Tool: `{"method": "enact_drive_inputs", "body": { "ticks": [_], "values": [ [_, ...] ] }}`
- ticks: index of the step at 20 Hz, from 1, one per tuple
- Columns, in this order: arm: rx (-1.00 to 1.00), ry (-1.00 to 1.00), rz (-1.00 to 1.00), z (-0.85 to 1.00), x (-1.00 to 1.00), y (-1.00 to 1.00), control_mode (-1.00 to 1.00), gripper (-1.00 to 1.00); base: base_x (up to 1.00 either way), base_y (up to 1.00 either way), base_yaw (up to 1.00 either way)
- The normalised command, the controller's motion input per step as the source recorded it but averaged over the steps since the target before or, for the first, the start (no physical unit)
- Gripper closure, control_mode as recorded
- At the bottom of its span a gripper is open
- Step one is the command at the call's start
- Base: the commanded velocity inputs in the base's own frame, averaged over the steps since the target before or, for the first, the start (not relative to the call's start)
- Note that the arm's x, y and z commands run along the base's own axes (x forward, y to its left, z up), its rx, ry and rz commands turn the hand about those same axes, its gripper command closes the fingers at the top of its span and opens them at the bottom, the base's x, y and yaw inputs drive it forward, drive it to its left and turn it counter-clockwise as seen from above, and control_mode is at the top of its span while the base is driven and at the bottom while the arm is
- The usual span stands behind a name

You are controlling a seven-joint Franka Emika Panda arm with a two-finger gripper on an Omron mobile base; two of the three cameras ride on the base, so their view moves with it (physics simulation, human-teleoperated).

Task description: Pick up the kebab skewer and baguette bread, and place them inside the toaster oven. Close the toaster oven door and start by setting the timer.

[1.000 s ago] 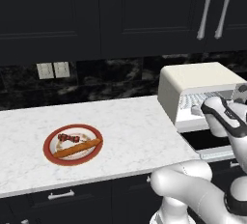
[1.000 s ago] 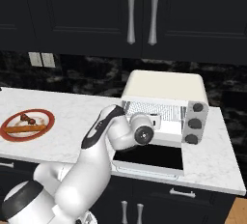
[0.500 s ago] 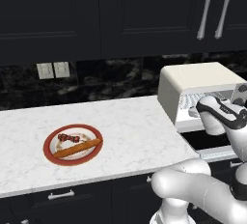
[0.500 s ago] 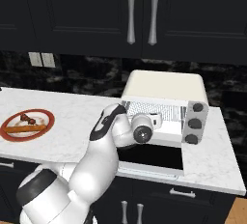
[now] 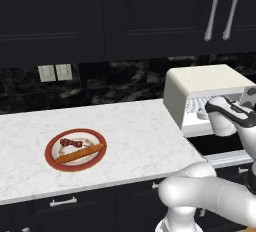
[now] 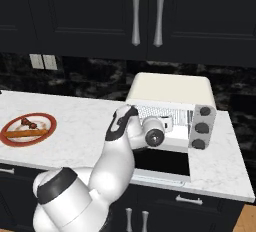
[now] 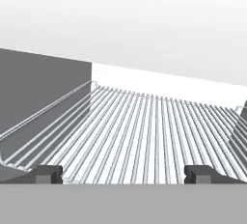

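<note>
1. Gripper [image 7: 123, 174] is hovering at the open mouth of the toaster oven [image 6: 172, 96], fingers [image 7: 47, 174] spread wide and carrying nothing; bare wire rack [image 7: 144, 131] is lying just ahead.
2. Kebab skewer [image 5: 70, 143] and baguette bread [image 5: 80, 153] are sitting side by side on the red plate [image 5: 52, 158], well apart from the oven on the tabletop [image 5: 135, 136].
3. Toaster oven door [image 6: 162, 162] is lying folded down.
4. Judgement: nothing is loaded yet, so the arm should be heading to the plate, coming down over the skewer crosswise to its stick and clear of the loaf.

oven [image 5: 200, 83] cream | plate [image 5: 51, 155] red rim | baguette [image 5: 80, 153] orange-brn | counter [image 5: 135, 136] wht marble
</note>
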Motion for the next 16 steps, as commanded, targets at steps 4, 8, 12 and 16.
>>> {"method": "enact_drive_inputs", "body": {
  "ticks": [4, 8, 12, 16],
  "values": [
    [0.02, -0.02, 0.00, -0.18, 0.26, -0.09, -1.00, -1.00, 0.00, 0.00, 0.00],
    [0.03, -0.09, 0.00, -0.23, 0.30, 0.00, -1.00, -1.00, 0.00, 0.00, 0.00],
    [0.04, -0.06, 0.00, -0.19, 0.33, 0.00, -1.00, -1.00, 0.00, 0.00, 0.00],
    [0.01, -0.03, 0.00, -0.37, 0.06, 0.00, -1.00, -1.00, 0.00, 0.00, 0.00]
  ]
}}
